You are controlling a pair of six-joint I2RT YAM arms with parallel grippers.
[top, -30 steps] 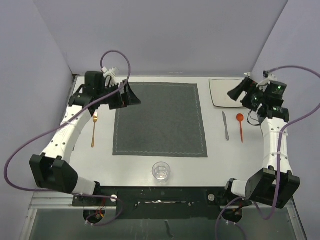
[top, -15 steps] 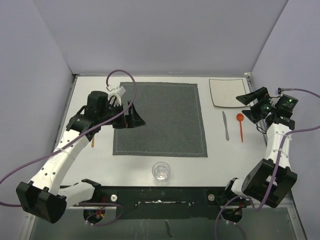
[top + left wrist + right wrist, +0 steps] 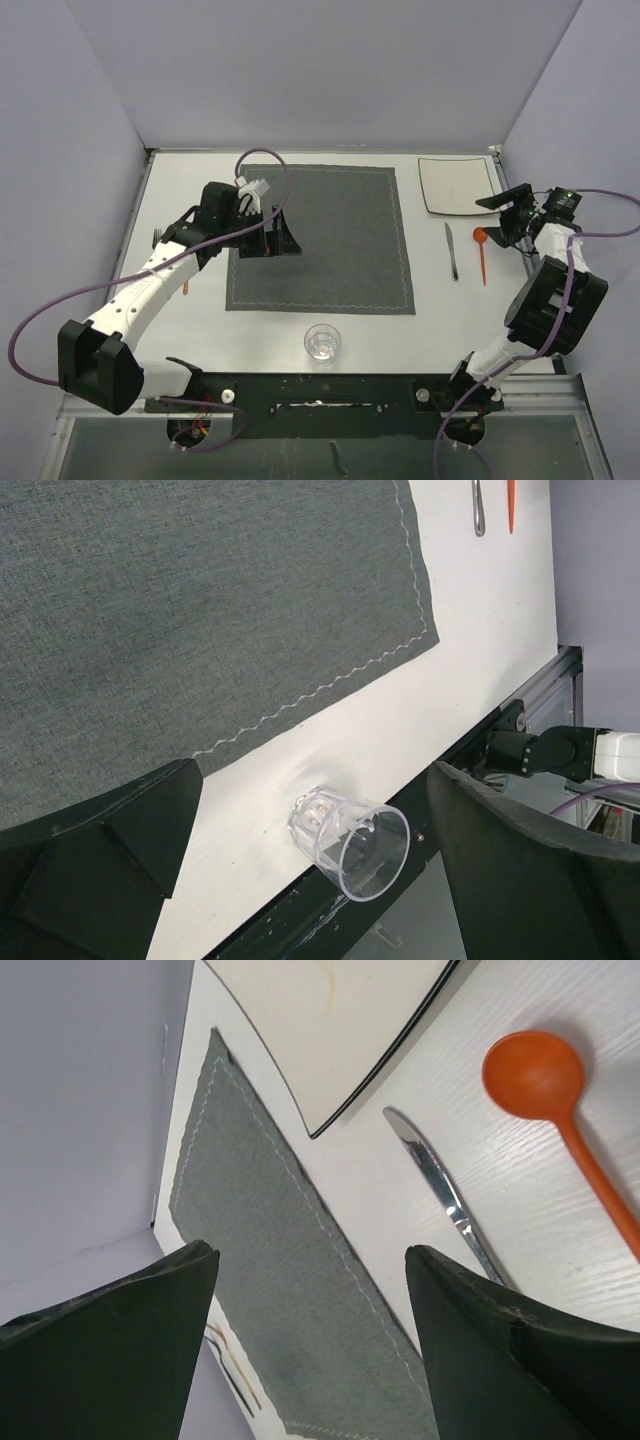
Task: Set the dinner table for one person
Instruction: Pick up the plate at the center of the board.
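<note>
The plate [image 3: 455,185] is best pinched at its near right rim by the right gripper [image 3: 493,220], now parted and empty.

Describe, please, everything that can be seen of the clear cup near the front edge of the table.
The clear cup is a small see-through tumbler, glass or plastic by its look, with a thick base and a wider open rim. It looks empty. It stands upright on the white table, close to its near edge, just in front of the dark grey placemat and apart from it. Nothing but the table touches it.
</note>
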